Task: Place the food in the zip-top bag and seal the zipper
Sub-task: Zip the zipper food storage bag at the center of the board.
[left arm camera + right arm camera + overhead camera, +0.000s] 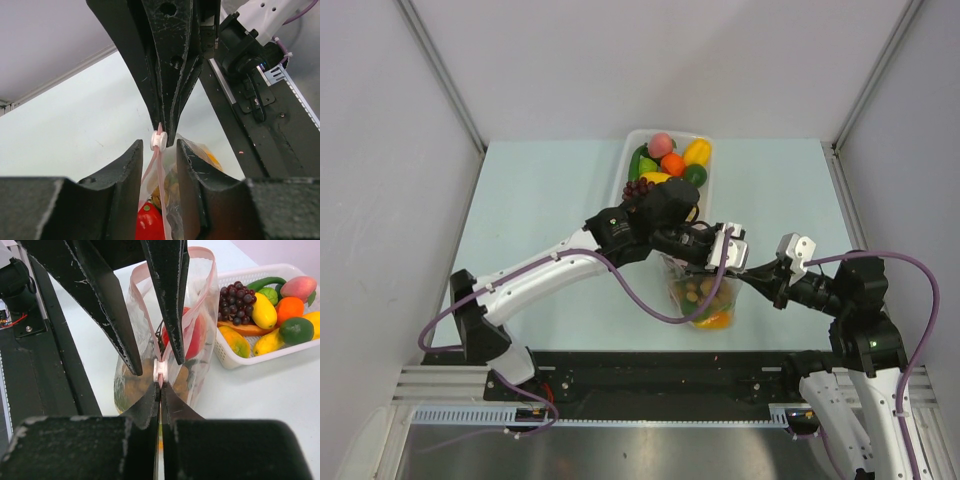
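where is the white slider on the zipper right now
Centre of the right wrist view: the white slider sits on the zipper, right at the tips of the right gripper shut on that zipper, between the left gripper's open fingers.

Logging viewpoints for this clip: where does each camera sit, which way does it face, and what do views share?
Top external: above and behind the bases, looking down at table and bag; left arm and right arm show.
Left wrist: on the left gripper, looking past its open fingers at the zipper and the right gripper.
Right wrist: faces the opposite way, right gripper shut on the zipper, tray beyond.
Shared: both wrist views see the zipper.
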You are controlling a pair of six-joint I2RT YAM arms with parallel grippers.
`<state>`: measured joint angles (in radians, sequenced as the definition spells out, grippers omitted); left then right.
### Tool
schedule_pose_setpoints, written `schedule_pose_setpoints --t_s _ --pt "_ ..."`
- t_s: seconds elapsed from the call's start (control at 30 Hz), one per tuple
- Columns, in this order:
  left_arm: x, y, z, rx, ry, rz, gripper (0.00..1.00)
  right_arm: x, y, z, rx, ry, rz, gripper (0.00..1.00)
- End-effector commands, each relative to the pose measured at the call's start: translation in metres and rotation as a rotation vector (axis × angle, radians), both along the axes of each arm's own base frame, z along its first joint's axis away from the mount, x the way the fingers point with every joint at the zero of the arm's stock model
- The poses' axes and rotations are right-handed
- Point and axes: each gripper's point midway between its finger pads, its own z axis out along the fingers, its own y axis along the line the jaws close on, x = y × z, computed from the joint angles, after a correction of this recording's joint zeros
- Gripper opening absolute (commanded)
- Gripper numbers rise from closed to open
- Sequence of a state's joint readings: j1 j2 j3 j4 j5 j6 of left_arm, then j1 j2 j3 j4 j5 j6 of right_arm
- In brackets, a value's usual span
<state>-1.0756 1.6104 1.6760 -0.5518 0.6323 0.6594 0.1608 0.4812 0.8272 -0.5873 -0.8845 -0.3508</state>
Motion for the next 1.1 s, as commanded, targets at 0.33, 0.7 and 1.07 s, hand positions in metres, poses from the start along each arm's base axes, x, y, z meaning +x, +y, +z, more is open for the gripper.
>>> schedule_pose_setpoints --t_s 0.33,0.7,1.07 --pt "-0.007 -0.012 0.021 -0.090 0.123 0.029 0.00 -0.017 0.000 0.023 0.001 -0.092 0.034 0.00" --pt "0.020 0.030 -0.022 0.022 0.037 0.111 0.00 -0.012 -0.004 0.028 0.004 -0.099 -0.017 0.00" --pt "0.055 0.076 -0.041 0.078 0.003 0.218 0.00 -0.008 -0.008 0.036 0.011 -0.107 -0.053 0.00"
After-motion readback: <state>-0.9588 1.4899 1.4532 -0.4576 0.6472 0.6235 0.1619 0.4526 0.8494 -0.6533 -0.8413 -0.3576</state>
